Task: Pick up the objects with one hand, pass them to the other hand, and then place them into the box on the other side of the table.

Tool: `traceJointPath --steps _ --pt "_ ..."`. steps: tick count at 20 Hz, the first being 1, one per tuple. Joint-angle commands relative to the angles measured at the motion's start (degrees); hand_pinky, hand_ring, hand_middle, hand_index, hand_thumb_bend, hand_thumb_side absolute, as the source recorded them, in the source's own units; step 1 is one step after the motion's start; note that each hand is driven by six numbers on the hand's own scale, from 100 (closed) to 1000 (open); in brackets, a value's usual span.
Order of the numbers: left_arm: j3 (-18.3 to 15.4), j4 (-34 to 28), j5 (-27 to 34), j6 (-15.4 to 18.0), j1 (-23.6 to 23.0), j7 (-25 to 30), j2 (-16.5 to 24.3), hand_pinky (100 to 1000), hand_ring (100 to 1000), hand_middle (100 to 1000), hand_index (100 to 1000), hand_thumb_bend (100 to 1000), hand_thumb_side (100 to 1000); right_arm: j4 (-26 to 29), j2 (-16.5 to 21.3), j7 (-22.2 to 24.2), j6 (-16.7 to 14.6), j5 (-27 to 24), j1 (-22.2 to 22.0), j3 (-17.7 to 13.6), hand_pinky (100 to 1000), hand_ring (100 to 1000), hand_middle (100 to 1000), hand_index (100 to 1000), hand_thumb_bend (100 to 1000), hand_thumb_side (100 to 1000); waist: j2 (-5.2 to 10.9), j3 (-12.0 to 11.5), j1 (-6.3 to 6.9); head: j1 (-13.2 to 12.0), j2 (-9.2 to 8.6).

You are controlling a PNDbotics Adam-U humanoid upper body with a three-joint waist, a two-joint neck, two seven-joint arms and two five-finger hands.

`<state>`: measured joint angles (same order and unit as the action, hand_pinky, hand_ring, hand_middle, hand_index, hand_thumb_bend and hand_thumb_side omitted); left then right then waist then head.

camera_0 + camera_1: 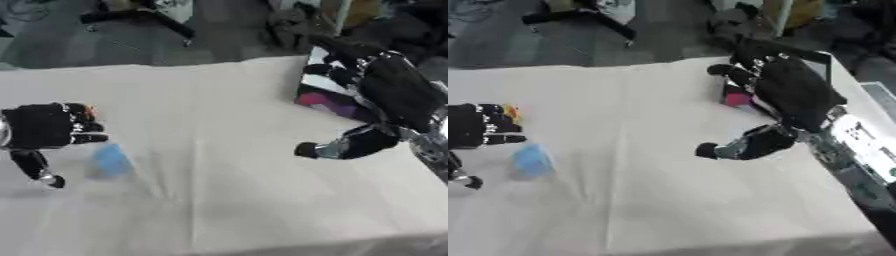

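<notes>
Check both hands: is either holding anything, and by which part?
Nothing held. Left hand is beside the blue object; right hand is over the box.

- My left hand (44, 126) sits at the left edge above the white table (219, 200), its fingers stretched out, pointing right and holding nothing that I can see.
- A small blue object (112, 161) lies blurred on the cloth just below those fingers; I cannot tell whether it touches them.
- My right hand (385, 95) hangs over the table's right side, back up, fingers bent toward the far edge, thumb stuck out to the left.
- Under that hand stands the box (325, 100), with a pink and purple side.
</notes>
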<state>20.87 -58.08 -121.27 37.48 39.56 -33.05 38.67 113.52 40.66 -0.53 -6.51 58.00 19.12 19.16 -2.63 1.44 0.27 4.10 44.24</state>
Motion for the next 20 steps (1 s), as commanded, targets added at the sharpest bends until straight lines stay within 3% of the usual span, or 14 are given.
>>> traceJointPath --steps 1,13,20 --pt "-2.7 2.5 -5.2 14.5 2.0 -18.7 -0.4 746 765 771 925 689 575 1.1 1.2 -0.2 0.2 0.2 0.7 -0.5 769 758 1000 834 716 976 0.34 0.2 0.07 0.0 -0.12" --pt "-2.1 4.1 -2.9 14.5 5.4 -18.9 -3.1 747 755 763 921 597 506 1.1 1.0 -0.1 0.2 0.2 1.0 -0.2 766 758 1000 834 719 971 -0.15 1.4 0.09 -0.5 -0.12" --pt "-0.1 5.6 -6.1 14.5 5.8 -18.9 -4.5 748 746 753 914 558 495 1.1 0.9 -0.1 0.1 0.1 1.2 -0.2 765 758 1000 834 720 970 -0.32 1.9 0.07 -0.9 -0.12"
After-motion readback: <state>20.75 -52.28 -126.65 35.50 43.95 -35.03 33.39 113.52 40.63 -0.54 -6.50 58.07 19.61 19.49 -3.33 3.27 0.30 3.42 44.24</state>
